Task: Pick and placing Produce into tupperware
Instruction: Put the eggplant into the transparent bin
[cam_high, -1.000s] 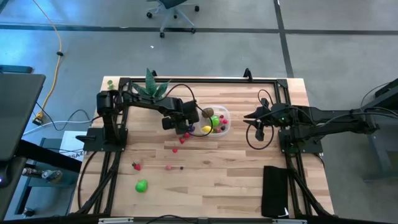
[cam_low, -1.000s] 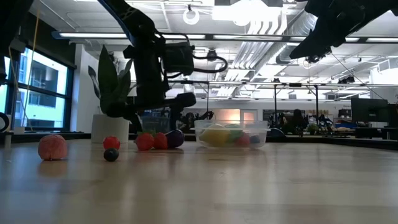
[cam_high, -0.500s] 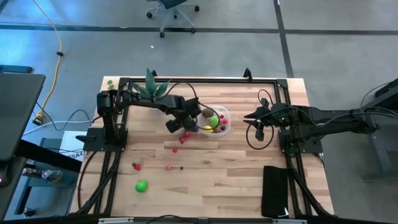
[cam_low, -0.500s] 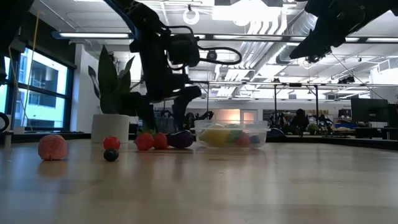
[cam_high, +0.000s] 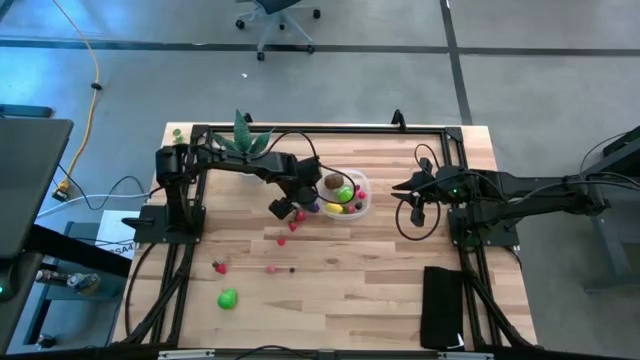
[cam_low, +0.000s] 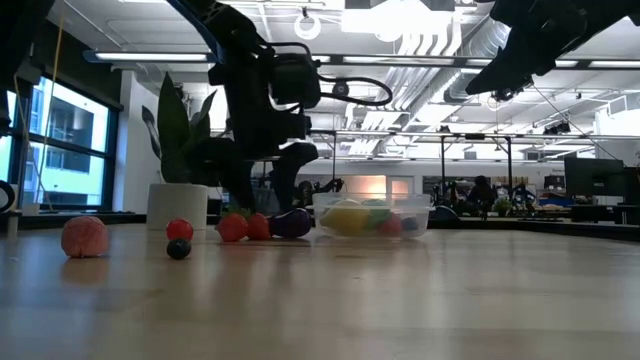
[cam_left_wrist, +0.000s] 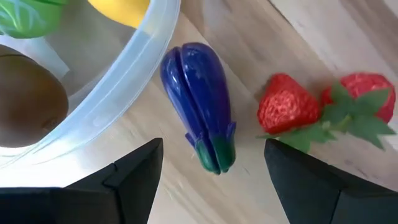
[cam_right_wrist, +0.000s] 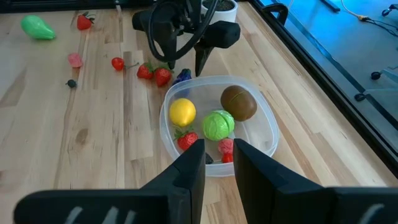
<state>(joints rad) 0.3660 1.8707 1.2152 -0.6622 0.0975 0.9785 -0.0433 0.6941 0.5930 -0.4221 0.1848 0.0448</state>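
The clear tupperware (cam_high: 366, 196) stands at mid-table and holds a kiwi (cam_right_wrist: 239, 102), a green ball (cam_right_wrist: 217, 125), a lemon (cam_right_wrist: 182, 112) and small red pieces. A purple eggplant (cam_left_wrist: 198, 99) lies on the wood against its left wall, with two strawberries (cam_left_wrist: 287, 111) beside it. My left gripper (cam_high: 287, 209) hangs open just above the eggplant, one finger on either side of it and touching nothing. It also shows in the low view (cam_low: 262, 195). My right gripper (cam_high: 400, 187) waits right of the tupperware, a narrow gap between its fingers (cam_right_wrist: 189, 163), empty.
More produce lies toward the near left: a strawberry (cam_high: 218, 267), a green piece (cam_high: 228, 298), a pink piece (cam_high: 271, 268), a dark berry (cam_high: 292, 268) and a red piece (cam_high: 281, 241). A potted plant (cam_high: 245, 140) stands at the far left and a black block (cam_high: 443, 305) at the near right.
My left gripper has gone a little toward the tupperware and the table's near edge. It has turned about, and its fingers now point down over the eggplant.
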